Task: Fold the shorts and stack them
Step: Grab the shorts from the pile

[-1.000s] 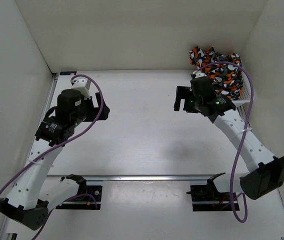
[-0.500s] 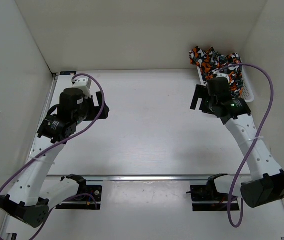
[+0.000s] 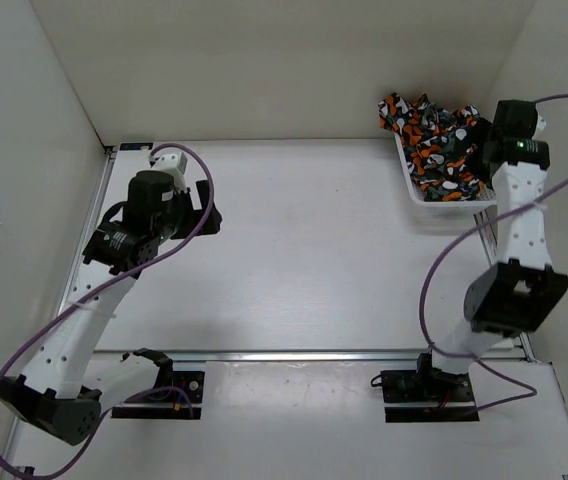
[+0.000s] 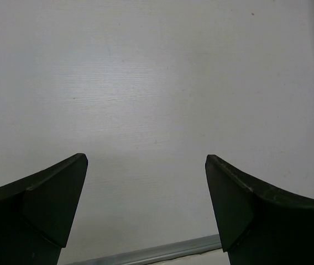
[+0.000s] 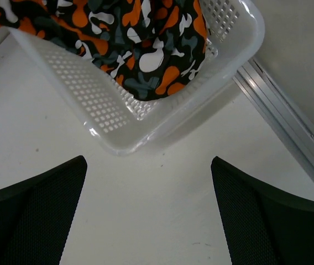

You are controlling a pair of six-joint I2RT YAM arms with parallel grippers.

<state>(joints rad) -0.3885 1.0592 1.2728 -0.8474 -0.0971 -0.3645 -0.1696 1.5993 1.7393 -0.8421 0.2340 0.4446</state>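
Shorts (image 5: 140, 49) in white basket (image 5: 90, 99); upper part out of frame

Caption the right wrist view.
Open right gripper poised near the corner of a white mesh basket holding camouflage shorts.

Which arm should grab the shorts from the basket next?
Right. The right tool, open, hangs just beside the basket holding the shorts. The left tool, also open, sits over bare table on the opposite side.
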